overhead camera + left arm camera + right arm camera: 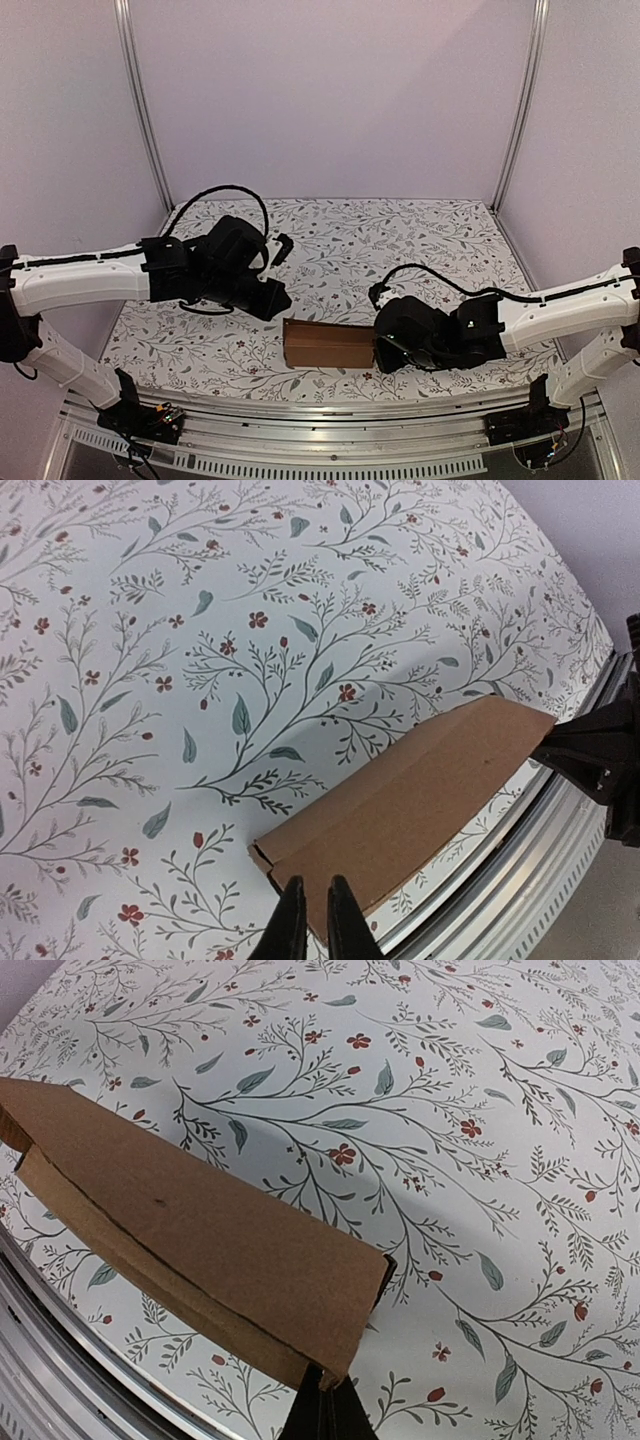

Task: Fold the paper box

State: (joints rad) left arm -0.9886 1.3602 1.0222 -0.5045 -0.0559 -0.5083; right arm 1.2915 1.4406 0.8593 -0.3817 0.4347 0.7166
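Box [328, 345] sits near the counter's [400, 240] front edge, flanked by both arms. Right gripper [325, 1392] is closed, tips at the box's right end, probably bracing it. Left gripper [316, 888] has jaws nearly together over the left corner; gripping or not, can't tell.

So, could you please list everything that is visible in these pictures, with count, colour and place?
tablecloth: one, white with floral print, under everything
paper box: one, brown, on the tablecloth near the front, between the grippers
walls: three, pale lilac, left, back, right
posts: two, silver, back corners
rail: one, silver, along the front
left gripper: one, black, fingers nearly together at the box's left end
right gripper: one, black, shut, at the box's right end
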